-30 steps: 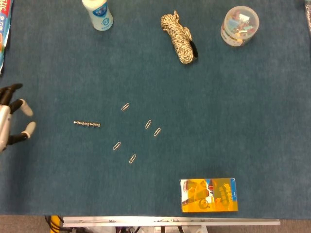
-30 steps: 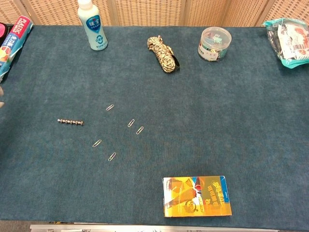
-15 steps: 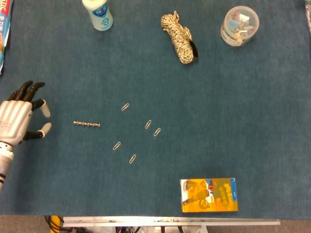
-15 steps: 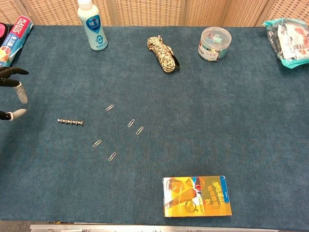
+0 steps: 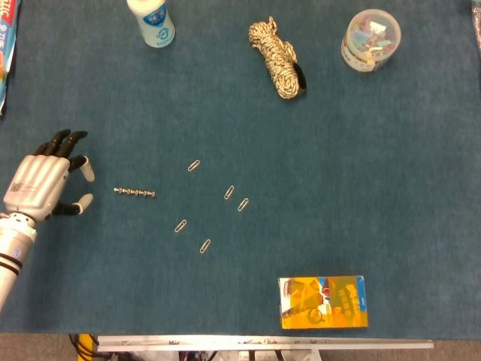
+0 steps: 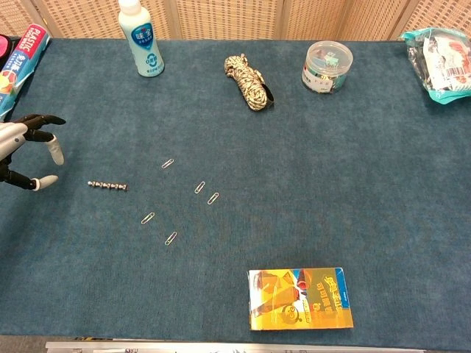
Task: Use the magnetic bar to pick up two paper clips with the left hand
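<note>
Left hand [image 5: 41,186] empty, fingers spread, over counter [image 5: 338,150] just left of mag bar [image 5: 134,192], not touching. Bar flat; clips [image 5: 229,192] scattered to its right. Right hand out of frame.

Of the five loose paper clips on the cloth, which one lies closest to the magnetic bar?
The lower-left paper clip, just below and right of the magnetic bar; the other four lie farther right or lower.

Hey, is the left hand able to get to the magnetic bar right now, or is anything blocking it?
Probably yes. The open left hand is beside the magnetic bar, with only bare table between them.
</note>
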`<move>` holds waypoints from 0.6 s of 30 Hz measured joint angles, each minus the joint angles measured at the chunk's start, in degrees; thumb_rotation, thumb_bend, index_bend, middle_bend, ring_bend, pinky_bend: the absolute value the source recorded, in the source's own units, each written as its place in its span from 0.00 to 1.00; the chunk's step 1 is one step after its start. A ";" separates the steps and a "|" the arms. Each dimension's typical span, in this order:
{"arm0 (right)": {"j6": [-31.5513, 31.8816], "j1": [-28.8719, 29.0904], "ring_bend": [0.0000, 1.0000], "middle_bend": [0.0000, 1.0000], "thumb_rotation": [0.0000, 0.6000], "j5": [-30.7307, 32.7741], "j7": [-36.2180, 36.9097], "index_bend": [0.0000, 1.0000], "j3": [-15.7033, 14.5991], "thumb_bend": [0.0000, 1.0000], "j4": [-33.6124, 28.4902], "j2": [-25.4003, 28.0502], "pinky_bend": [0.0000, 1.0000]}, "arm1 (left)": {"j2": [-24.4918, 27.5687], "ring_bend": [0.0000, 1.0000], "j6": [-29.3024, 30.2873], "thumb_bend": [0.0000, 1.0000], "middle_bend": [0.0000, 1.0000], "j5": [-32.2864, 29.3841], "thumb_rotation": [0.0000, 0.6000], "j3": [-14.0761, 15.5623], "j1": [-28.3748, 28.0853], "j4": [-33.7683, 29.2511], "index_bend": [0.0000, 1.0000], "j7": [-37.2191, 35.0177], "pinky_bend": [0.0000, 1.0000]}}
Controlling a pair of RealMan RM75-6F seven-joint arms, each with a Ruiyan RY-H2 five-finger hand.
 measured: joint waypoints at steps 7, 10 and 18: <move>-0.15 0.17 0.21 0.30 1.00 -0.15 -0.12 0.40 -0.04 0.10 -0.06 -0.10 0.30 | -0.65 0.03 -1.42 0.27 0.10 0.04 1.00 0.29 -1.19 0.99 0.46 -0.99 0.16; -0.25 0.22 0.21 0.30 1.00 -0.16 -0.24 0.40 -0.05 0.10 -0.11 -0.16 0.30 | -1.13 0.03 -1.63 0.27 0.10 0.23 1.00 0.45 -1.48 1.36 0.46 -1.38 0.16; -0.31 0.25 0.21 0.30 1.00 -0.16 -0.36 0.40 -0.12 0.10 -0.07 -0.35 0.30 | -2.44 0.03 -2.66 0.27 0.10 0.78 1.00 0.92 -2.60 2.13 0.46 -1.53 0.16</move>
